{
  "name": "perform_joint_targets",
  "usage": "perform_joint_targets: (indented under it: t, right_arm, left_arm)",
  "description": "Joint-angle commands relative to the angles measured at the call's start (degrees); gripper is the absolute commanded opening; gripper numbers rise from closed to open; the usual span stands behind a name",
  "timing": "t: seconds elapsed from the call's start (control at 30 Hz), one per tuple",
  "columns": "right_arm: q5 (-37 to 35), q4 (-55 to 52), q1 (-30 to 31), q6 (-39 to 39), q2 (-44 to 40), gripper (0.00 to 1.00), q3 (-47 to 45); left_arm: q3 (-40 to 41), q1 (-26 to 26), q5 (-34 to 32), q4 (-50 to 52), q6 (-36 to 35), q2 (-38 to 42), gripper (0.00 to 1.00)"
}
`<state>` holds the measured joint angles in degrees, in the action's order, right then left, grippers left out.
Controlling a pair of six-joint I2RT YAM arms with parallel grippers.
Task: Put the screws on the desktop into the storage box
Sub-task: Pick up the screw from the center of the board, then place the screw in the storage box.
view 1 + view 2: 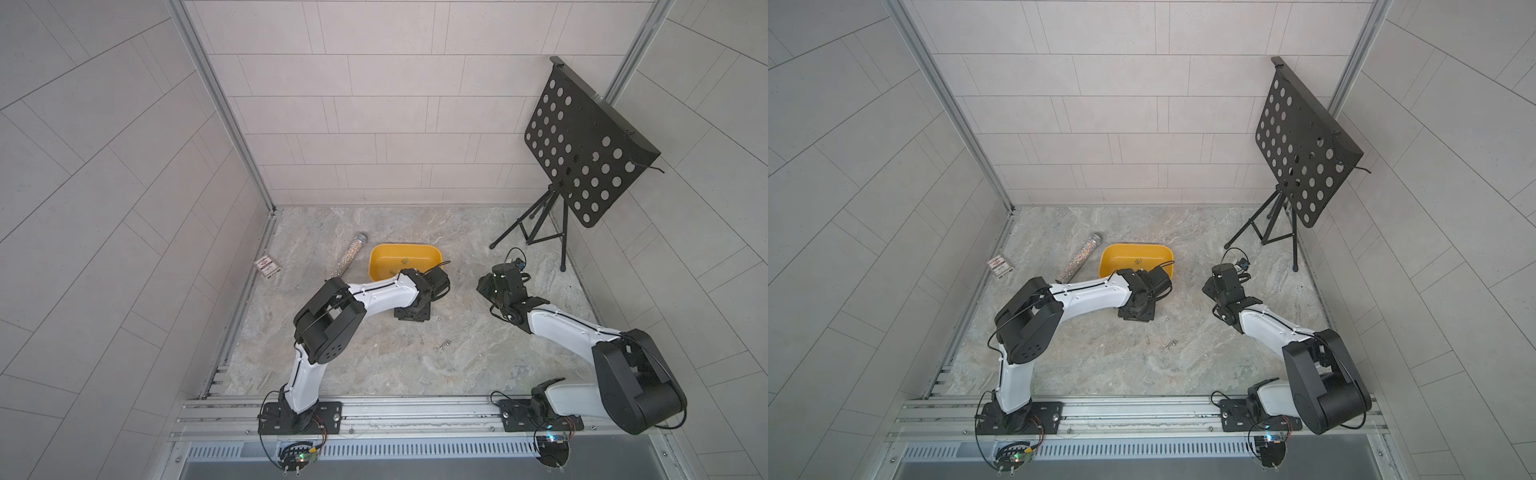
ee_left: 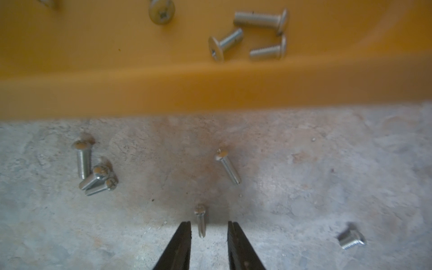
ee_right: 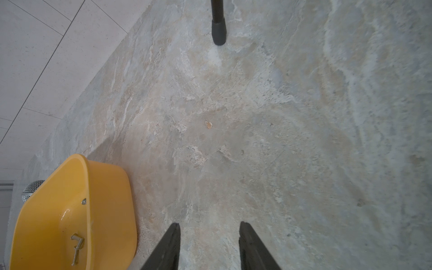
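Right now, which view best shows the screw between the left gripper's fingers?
Left wrist view: the screw lies close, between the left gripper's fingers. In both top views the arm hides it; the right wrist view misses it.

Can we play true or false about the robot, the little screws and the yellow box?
1. Some screws already lie in the yellow storage box. True.
2. Every screw is already in the box. False: several lie on the desktop.
3. The left gripper, jaws open, straddles one screw. True.
4. The right gripper holds a screw. False: it is open and empty.
5. The glittery tube stands upright. False: it lies flat near the box.
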<state>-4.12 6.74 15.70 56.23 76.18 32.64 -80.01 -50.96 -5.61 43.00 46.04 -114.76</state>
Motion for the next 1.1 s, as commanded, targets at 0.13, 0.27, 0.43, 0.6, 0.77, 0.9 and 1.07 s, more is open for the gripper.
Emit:
perform_joint_targets:
  t: [0.13, 0.27, 0.43, 0.6, 0.77, 0.9, 1.07]
  right_arm:
    - [-0.2, 0.6, -0.2, 0.4, 0.8, 0.46, 0.0]
    - [0.0, 0.5, -0.2, 0.4, 1.4, 0.46, 0.1]
    - [0.2, 0.3, -0.1, 0.4, 1.6, 0.46, 0.2]
    - [0.3, 0.4, -0.2, 0.4, 2.1, 0.46, 0.5]
    - [0.6, -0.2, -0.2, 0.1, 2.6, 0.46, 1.0]
    - [0.8, -0.5, -0.2, 0.0, 3.0, 0.46, 1.3]
    - [0.7, -0.7, -0.2, 0.1, 3.0, 0.46, 1.4]
  left_arm:
    - [2.1, 0.4, 0.1, 0.2, -0.1, -1.1, 0.30]
    - [2.8, 0.6, 0.3, -0.1, 0.0, -1.4, 0.26]
    - [2.6, 0.8, 0.8, -0.2, -0.2, -2.1, 0.22]
    - [2.2, 0.9, 1.0, 0.2, -0.3, -2.8, 0.15]
    - [2.4, 1.0, -0.5, 2.0, -0.3, -2.4, 0.10]
    - [2.7, 0.9, -1.8, 3.6, -0.9, -0.4, 0.07]
    - [4.1, 0.7, -2.8, 6.1, -1.4, 6.2, 0.04]
